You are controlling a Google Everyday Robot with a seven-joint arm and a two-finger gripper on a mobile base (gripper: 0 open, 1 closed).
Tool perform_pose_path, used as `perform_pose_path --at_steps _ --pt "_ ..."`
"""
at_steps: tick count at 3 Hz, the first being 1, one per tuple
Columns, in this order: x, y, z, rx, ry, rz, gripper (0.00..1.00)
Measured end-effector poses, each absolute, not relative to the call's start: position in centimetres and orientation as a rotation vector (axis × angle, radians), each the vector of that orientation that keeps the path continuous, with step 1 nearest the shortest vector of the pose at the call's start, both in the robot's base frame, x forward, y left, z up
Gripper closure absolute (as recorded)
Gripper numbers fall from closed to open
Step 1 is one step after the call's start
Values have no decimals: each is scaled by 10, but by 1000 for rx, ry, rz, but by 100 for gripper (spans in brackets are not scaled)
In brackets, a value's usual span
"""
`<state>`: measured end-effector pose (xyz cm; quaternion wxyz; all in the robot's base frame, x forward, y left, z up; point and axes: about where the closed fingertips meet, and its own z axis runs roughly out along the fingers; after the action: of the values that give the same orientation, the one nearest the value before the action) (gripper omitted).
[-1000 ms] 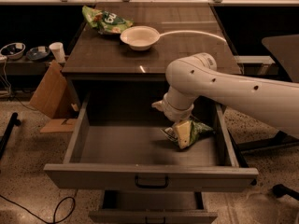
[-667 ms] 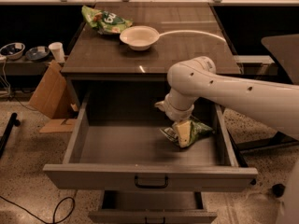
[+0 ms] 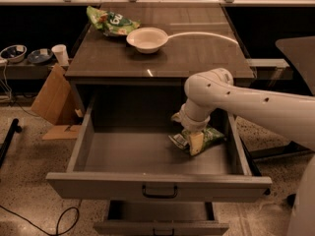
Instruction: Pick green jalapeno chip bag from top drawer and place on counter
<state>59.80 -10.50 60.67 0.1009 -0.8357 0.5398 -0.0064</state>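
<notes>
The top drawer (image 3: 157, 187) is pulled wide open below the counter (image 3: 162, 48). The green jalapeno chip bag (image 3: 210, 136) lies at the right back of the drawer floor, its white-and-dark label patch facing left. My gripper (image 3: 193, 140) reaches down into the drawer from the right, on top of the bag's left end. My white arm (image 3: 236, 100) comes in from the right, with the wrist in view.
On the counter stand a white bowl (image 3: 147, 39) and a larger green bag with white lettering (image 3: 110, 22) at the back left. A narrower drawer (image 3: 160, 223) is partly open below. A cardboard box (image 3: 51, 101) and a cup (image 3: 60, 54) are at the left.
My arm and gripper have moved down on the chip bag, and the gripper has started to close. The bag lies in the same place.
</notes>
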Motion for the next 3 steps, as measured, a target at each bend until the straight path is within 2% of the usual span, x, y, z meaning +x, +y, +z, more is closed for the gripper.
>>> perform_pose_path --at_steps 2,3 --pt "578 -152 634 -2388 1735 -109 65" --pt "565 -178 683 -2361 1791 -209 89"
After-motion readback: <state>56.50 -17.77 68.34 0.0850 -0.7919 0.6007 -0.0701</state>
